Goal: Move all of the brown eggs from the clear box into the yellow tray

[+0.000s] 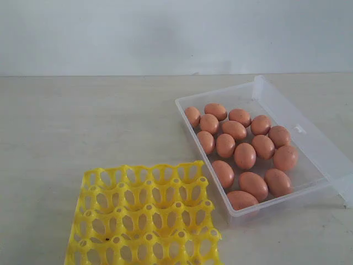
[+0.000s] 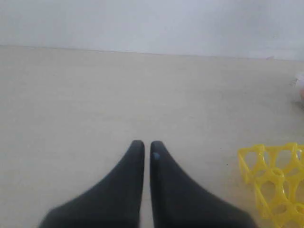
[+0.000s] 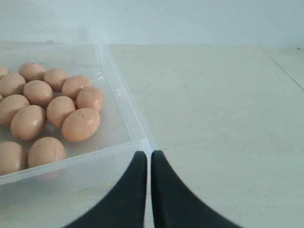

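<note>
Several brown eggs (image 1: 244,155) lie loose in the clear box (image 1: 186,107) at the right of the exterior view, its hinged lid (image 1: 309,135) folded out to the far side. The yellow tray (image 1: 146,221) lies at the lower left with all visible cells bare. Neither gripper shows in the exterior view. My left gripper (image 2: 147,145) is shut over bare table, with a corner of the yellow tray (image 2: 275,178) off to one side. My right gripper (image 3: 148,155) is shut and holds nothing, just by a corner of the clear box (image 3: 121,102), with brown eggs (image 3: 80,124) inside it.
A pale tabletop (image 1: 83,121) runs back to a plain white wall (image 1: 165,33). Bare table lies between the tray and the box.
</note>
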